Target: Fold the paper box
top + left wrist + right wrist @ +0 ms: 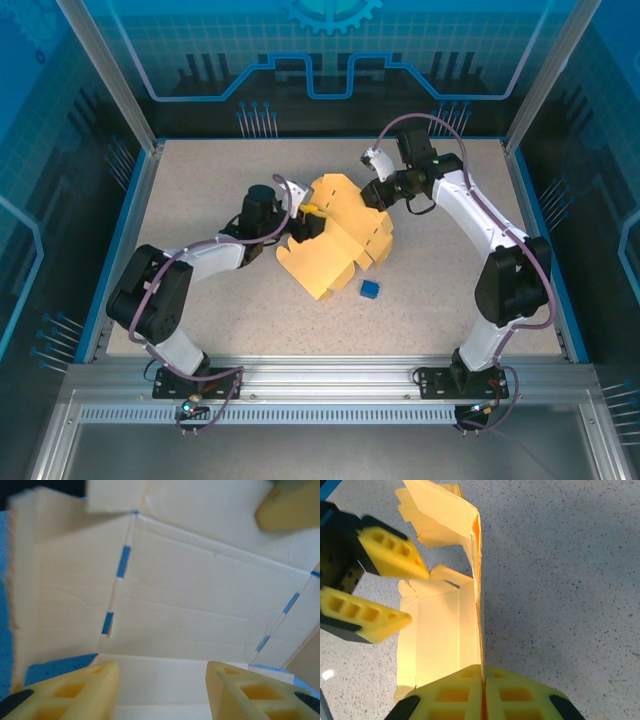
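Your paper box is thin matt card, pale yellow, smooth between its creases. The tabletop under it looks grainy and speckled, matt too. The jaws read as moulded yellow plastic, dull-finished. The blue cube is perhaps plastic; it's too small to judge.

No words, numbers or brand marks can be read, on the box or elsewhere. The only sign is a pale gear emblem on the blue back wall, above circuit-style lines.
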`<state>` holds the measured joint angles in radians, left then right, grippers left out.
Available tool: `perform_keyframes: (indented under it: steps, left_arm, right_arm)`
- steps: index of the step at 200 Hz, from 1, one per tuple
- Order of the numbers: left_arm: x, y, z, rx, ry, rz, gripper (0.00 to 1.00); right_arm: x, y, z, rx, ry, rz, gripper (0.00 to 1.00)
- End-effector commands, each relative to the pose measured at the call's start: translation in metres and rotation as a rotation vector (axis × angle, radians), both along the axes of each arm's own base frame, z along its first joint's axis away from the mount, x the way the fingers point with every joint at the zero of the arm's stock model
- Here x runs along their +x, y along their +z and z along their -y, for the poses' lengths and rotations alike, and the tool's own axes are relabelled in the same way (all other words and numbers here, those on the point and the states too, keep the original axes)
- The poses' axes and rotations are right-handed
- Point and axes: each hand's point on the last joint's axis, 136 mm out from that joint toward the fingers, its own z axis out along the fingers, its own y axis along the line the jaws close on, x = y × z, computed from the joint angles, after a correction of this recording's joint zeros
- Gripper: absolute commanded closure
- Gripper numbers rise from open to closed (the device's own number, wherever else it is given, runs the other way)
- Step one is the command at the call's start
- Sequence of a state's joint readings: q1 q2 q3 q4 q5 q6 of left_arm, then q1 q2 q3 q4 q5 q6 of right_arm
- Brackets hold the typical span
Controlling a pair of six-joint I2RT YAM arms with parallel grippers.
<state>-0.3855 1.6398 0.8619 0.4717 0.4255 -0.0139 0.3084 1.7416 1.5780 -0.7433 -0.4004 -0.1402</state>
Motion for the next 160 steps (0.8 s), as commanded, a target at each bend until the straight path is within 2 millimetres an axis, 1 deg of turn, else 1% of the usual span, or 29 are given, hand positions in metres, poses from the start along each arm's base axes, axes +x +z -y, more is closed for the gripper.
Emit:
perform_keyframes:
  steps: [1,26,45,101,127,160]
  left_arm:
    - [0.007,0.037,0.000,-0.106,-0.018,0.020,0.47]
    - [0.022,0.049,-0.005,-0.157,-0.002,-0.004,0.45]
    - [0.030,0.058,-0.006,-0.195,-0.007,-0.018,0.43]
    - [0.043,0.071,0.007,-0.240,-0.056,-0.039,0.40]
    - [0.043,0.075,0.014,-0.260,-0.101,-0.053,0.42]
    - [0.032,0.079,0.020,-0.285,-0.172,-0.059,0.50]
  right_arm:
    - [-0.007,0.003,-0.006,0.005,0.037,0.007,0.91]
    - [-0.010,0.003,-0.008,0.003,0.050,0.011,0.92]
    - [-0.011,0.003,-0.009,0.001,0.054,0.012,0.91]
    - [-0.013,0.000,-0.013,0.000,0.062,0.010,0.92]
    - [-0.013,-0.001,-0.014,-0.001,0.061,0.008,0.91]
    - [-0.010,-0.002,-0.013,-0.011,0.046,0.008,0.91]
